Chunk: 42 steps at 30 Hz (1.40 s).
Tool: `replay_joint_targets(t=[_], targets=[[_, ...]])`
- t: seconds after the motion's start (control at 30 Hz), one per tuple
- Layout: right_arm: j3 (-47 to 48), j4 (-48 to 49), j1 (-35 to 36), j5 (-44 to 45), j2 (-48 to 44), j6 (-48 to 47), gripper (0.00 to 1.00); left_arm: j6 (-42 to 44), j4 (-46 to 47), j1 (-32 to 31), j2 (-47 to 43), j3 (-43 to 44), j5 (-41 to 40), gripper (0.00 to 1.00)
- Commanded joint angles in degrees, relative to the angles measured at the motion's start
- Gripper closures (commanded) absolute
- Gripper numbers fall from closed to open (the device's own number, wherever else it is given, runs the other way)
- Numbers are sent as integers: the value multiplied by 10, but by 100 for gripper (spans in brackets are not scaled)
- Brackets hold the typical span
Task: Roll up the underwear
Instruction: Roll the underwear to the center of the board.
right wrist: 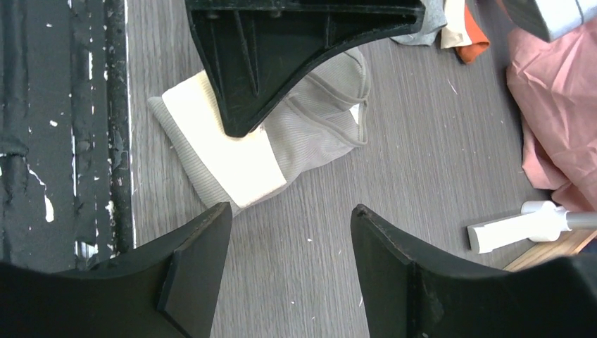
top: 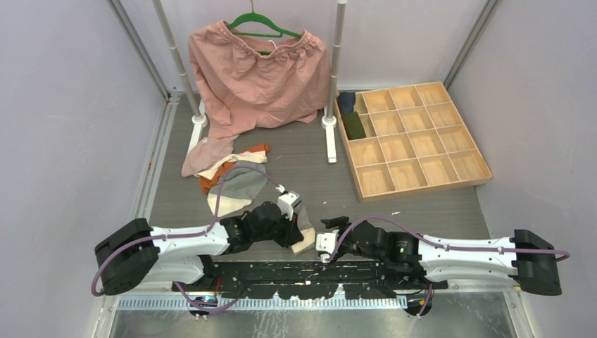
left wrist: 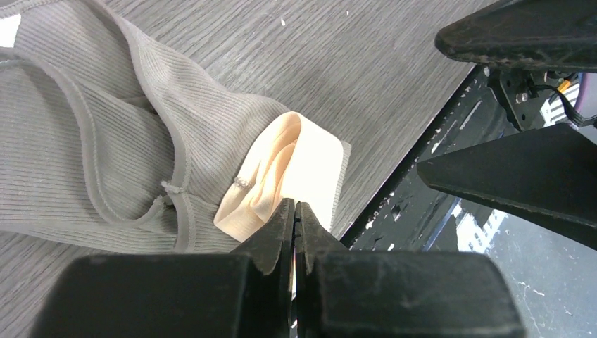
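bench (top: 415, 211): dark grey wood-grain top, carrying everything below
salmon garment (top: 260, 77): hangs on a green hanger (top: 262, 27) at the back, between two white posts; its lower left part trails down onto the bench
wooden tray (top: 426, 189): right rear, split into many square compartments; a navy roll (top: 346, 101) and a dark green roll (top: 354, 127) sit at its left edge, the navy one behind the green
underwear pile (top: 232, 172): left of centre, just in front of the salmon garment – pink, cream, orange and grey pieces overlapping
grey underwear (left wrist: 105, 141): a ribbed piece lying flat near the front edge of the bench, in front of the pile, with a cream band (left wrist: 310, 162) folded at its near end
left hand (left wrist: 296, 211): fingers pressed together, tips down on the edge of the cream band; whether any cloth is caught between them cannot be told
right hand (right wrist: 288, 218): fingers spread and holding nothing – low over bare bench, just beside the cream end of the grey underwear, facing the left hand
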Motion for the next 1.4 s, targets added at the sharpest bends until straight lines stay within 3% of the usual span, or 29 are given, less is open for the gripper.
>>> replay_joint_targets(t=[0.0,0.63,1.07,1.37], targets=[[42,-38,1,-27,7,-35,31,4,16,-2,-7,-10,-20,99],[131,-178,1,-119,129,-134,30,4,88,-2,92,-22,-9,99],[93,-44,5,-92,191,-170,31,-27,86,-1,88,-66,-77,99],[97,-38,6,-93,244,-194,36,-38,77,0,119,-64,-98,100]])
